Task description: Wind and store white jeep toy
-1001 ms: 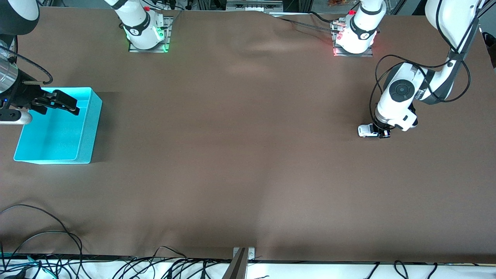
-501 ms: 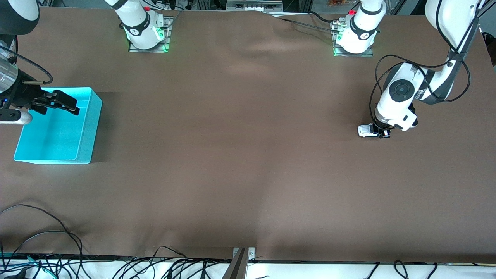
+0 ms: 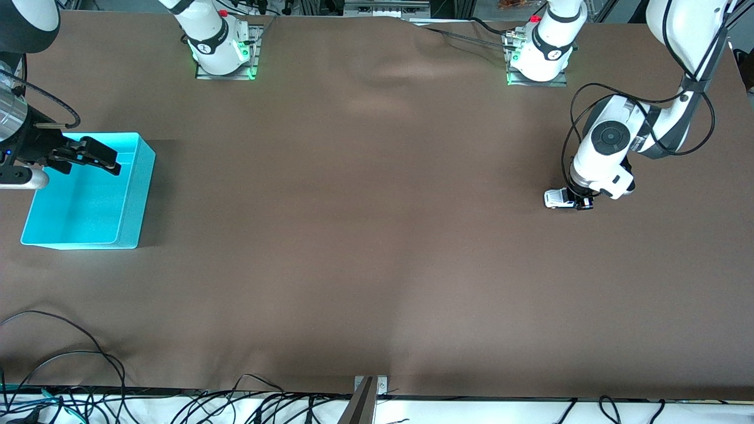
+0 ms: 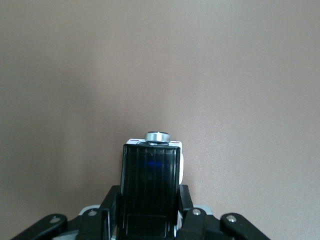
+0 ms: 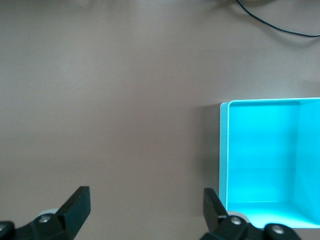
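On the brown cloth-covered bench (image 3: 377, 247), the small boxy white jeep toy (image 3: 558, 199) sat at about three o'clock, unmoved since earlier, clamped by the left tool (image 3: 580, 202). At nine o'clock the right tool (image 3: 94, 158) still hovered, spread apart, over the open cyan plastic bin (image 3: 132, 200).
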Controlling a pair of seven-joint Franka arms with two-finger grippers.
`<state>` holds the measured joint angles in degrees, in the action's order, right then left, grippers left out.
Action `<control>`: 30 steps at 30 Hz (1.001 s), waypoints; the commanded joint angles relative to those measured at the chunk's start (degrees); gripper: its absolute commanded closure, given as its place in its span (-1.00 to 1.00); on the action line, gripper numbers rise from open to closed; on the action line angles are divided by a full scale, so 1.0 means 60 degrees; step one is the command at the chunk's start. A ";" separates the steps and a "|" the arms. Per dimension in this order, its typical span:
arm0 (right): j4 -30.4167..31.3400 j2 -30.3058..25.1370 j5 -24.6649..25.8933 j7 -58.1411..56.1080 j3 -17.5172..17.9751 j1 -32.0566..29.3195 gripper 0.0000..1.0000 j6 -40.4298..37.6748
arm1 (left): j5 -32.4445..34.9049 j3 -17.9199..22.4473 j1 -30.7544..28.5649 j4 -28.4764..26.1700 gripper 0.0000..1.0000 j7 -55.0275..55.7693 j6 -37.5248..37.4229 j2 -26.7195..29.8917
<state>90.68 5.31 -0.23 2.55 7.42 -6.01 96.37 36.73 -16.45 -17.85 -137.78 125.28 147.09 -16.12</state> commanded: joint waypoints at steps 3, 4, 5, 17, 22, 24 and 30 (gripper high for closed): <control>-0.0098 0.0008 0.0170 0.0073 0.0008 0.0020 -1.00 -0.0007 | 0.1700 -0.0173 -0.1361 0.0786 0.57 -0.0197 0.0842 -0.1620; -0.0098 0.0008 0.0170 0.0073 -0.0007 0.0020 -1.00 -0.0007 | 0.1700 -0.0173 -0.1361 0.0786 0.57 -0.0197 0.0827 -0.1620; -0.0098 0.0008 0.0170 0.0073 -0.0007 0.0020 -1.00 -0.0007 | 0.1700 -0.0173 -0.1361 0.0786 0.58 -0.0211 0.0827 -0.1620; -0.0098 0.0008 0.0170 0.0058 0.0007 0.0034 -1.00 -0.0022 | 0.1744 -0.0172 -0.1757 0.0859 0.67 -0.0709 0.0827 -0.1635; -0.0098 0.0008 0.0185 0.0058 0.0008 0.0034 -1.00 -0.0022 | 0.1774 -0.0158 -0.2005 0.0859 0.67 -0.0987 0.0827 -0.1635; -0.0098 0.0008 0.0185 0.0058 -0.0007 0.0034 -1.00 -0.0022 | 0.1759 -0.0158 -0.2137 0.0888 0.67 -0.1177 0.0827 -0.1649; -0.0098 0.0008 0.0185 0.0058 0.0008 0.0034 -1.00 -0.0022 | 0.1759 -0.0158 -0.2606 0.1020 0.67 -0.1822 0.0842 -0.1678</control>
<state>90.68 5.31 -0.13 2.55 7.42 -5.99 96.37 44.50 -17.43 -29.83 -135.30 117.47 148.57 -18.35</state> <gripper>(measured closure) 0.000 0.493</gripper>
